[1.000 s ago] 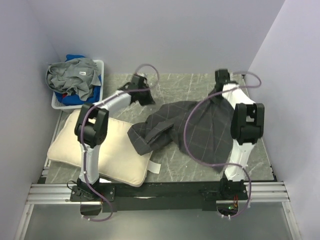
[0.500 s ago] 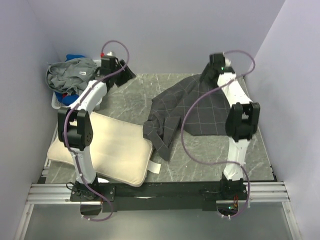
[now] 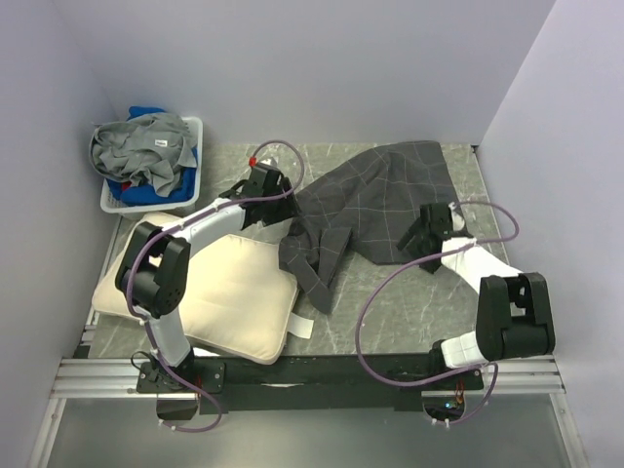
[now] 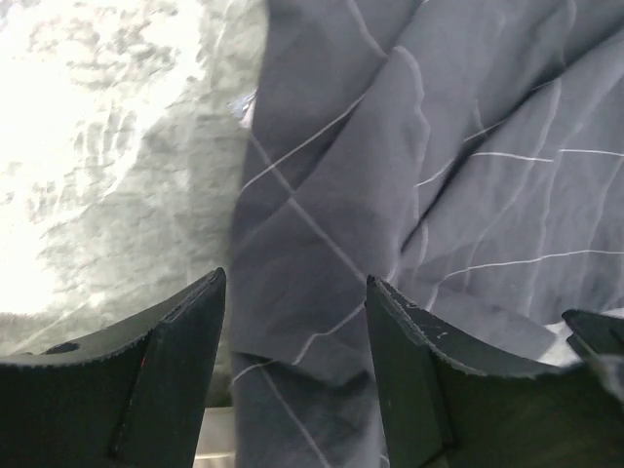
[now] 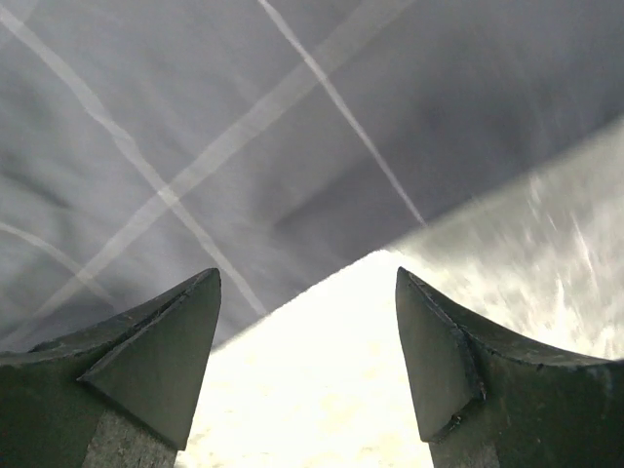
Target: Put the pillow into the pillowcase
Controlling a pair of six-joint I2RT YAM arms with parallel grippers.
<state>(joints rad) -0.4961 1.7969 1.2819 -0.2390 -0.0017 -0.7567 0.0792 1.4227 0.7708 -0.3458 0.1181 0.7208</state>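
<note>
Centre-right, pillowcase (image 3: 380, 200) lies diagonal, near-left to far-right.

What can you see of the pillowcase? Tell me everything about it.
The pillowcase is a dark charcoal cloth with a thin pale grid, soft and wrinkled. It lies loosely crumpled on the marbled table, spread from the far right toward the middle. A folded flap reaches down beside the cream pillow. Where its opening is cannot be made out. The open left claw is at its left edge and the open right claw at its near right edge. Neither grips it.
</note>
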